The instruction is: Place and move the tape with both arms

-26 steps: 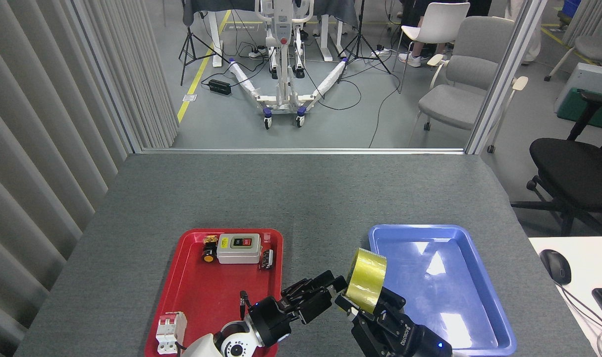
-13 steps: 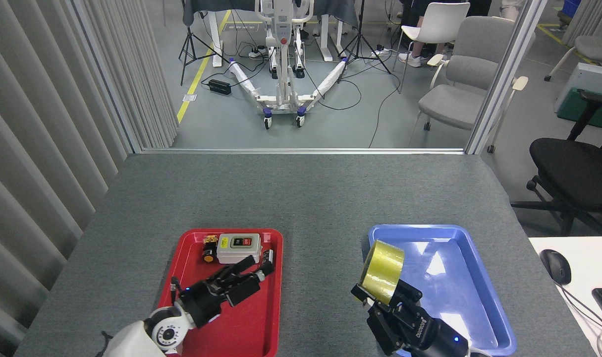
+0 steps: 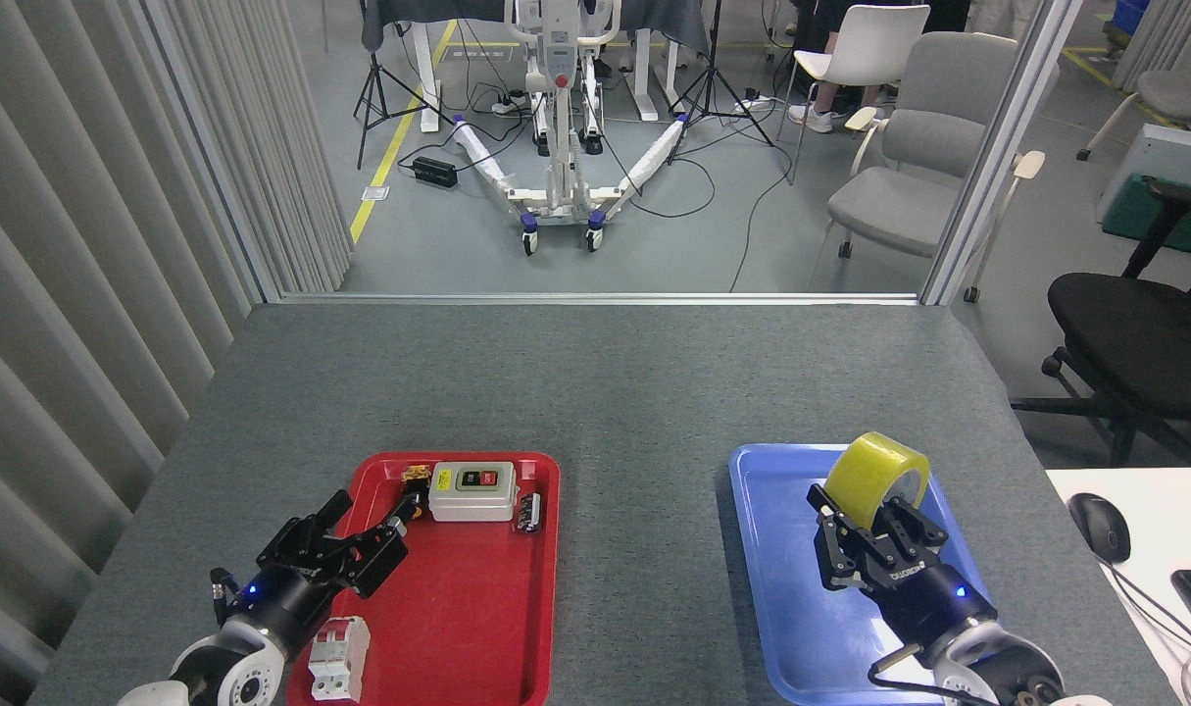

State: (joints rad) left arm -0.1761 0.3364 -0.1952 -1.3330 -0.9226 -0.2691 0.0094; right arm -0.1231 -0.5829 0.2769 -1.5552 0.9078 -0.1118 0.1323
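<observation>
Tape (image 3: pixel 874 473) sits clamped in your right end effector (image 3: pixel 871 523), held on edge above the far part of the blue tray (image 3: pixel 752 549), so you look to be at the placing step. Your left end effector (image 3: pixel 365 529) hangs with fingers spread and empty over the red tray (image 3: pixel 477 637). Next, I judge, lower the roll to the tray floor before releasing, or it may roll.

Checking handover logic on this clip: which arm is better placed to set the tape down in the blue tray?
Right. The right gripper already holds the tape over the blue tray; the left gripper is open over the red tray.
</observation>
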